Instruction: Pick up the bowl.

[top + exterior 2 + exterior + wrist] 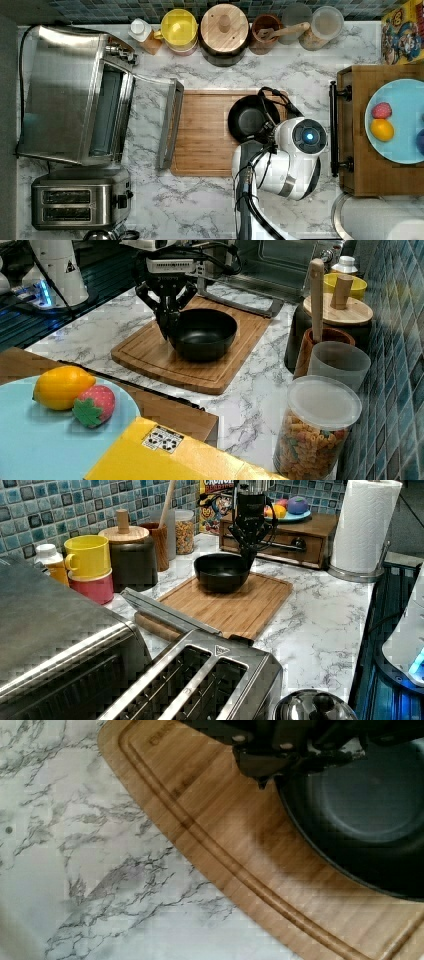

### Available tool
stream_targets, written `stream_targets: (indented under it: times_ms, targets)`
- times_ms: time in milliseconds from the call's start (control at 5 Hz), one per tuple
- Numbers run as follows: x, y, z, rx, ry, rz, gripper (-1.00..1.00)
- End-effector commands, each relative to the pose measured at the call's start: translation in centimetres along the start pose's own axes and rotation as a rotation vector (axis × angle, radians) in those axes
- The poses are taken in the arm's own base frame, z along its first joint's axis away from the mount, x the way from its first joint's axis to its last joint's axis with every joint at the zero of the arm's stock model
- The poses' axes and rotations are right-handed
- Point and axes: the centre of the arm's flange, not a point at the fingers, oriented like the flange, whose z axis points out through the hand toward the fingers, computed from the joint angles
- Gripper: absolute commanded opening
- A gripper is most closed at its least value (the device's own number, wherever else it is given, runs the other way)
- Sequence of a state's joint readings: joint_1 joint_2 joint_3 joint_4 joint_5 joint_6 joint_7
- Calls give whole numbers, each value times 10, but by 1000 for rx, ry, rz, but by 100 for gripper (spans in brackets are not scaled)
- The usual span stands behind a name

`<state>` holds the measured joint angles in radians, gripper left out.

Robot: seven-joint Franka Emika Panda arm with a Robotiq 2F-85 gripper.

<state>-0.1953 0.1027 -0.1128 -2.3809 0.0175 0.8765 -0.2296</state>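
Right now the round matte black bowl (204,333) sits on the bamboo cutting board (150,357), and the black tool (168,322) pinches its near rim, fingers closed astride the wall, presumably because a rim grip suits lifting it.

Bowl (248,119) rim partly behind the arm; blue plate (400,95) cut off at the top view's right

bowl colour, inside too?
Matte black bowl, greyish flat inner bottom; the wrist view shows the inside best.
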Motion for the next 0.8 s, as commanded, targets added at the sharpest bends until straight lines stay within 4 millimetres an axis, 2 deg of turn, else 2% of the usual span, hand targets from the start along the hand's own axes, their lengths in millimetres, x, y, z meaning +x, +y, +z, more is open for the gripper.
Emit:
stream_targets:
  times_ms: [200,600,800]
  targets:
    - [-8,-63,-110,63,137,-109,-100]
    - [-28,-109,-204,112,231,-199,-100]
    - [-46,-112,-234,143,285,-231,-100]
